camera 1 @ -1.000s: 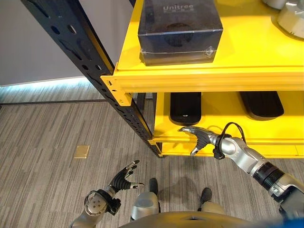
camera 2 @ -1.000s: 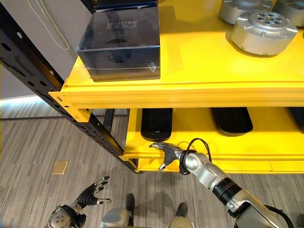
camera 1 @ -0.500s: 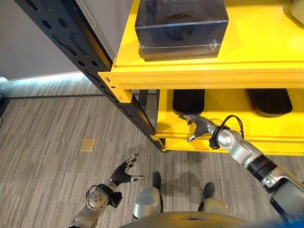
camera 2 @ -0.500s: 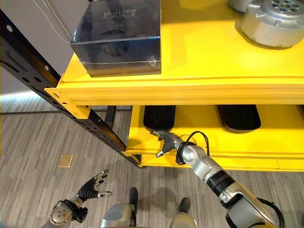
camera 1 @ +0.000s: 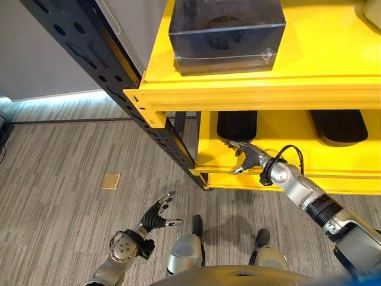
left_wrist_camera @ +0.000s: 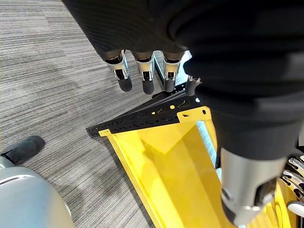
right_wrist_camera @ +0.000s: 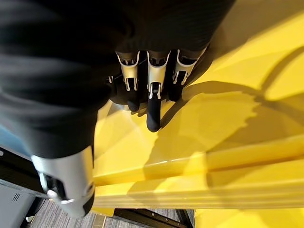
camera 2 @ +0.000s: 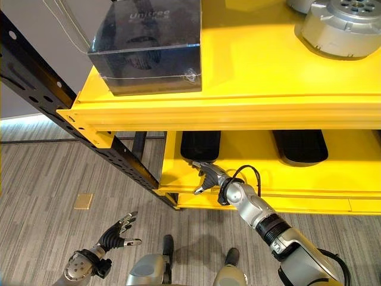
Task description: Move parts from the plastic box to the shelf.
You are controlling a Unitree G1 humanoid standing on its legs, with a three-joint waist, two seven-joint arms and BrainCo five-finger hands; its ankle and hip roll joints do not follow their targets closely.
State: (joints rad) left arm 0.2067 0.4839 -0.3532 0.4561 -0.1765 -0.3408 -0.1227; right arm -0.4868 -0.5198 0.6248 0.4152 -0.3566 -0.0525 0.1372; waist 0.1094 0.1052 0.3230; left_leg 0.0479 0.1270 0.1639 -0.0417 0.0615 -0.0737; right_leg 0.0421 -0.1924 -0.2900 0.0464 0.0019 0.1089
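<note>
1. My left hand [camera 1: 156,215] hangs low over the grey floor [camera 1: 53,179], fingers spread loose, holding nothing.
2. My right hand [camera 1: 247,158] reaches over the front lip of the yellow shelf [camera 1: 262,95], at its lower level, fingers relaxed and empty.
3. Just past my right fingertips [right_wrist_camera: 153,124] lies a flat black part [camera 1: 236,126] on that lower level; a 2nd black part [camera 1: 339,126] lies well apart to the right.
4. Farther up, on the upper level, stand a dark box [camera 1: 226,33] and round silver parts [camera 2: 339,27].
</note>
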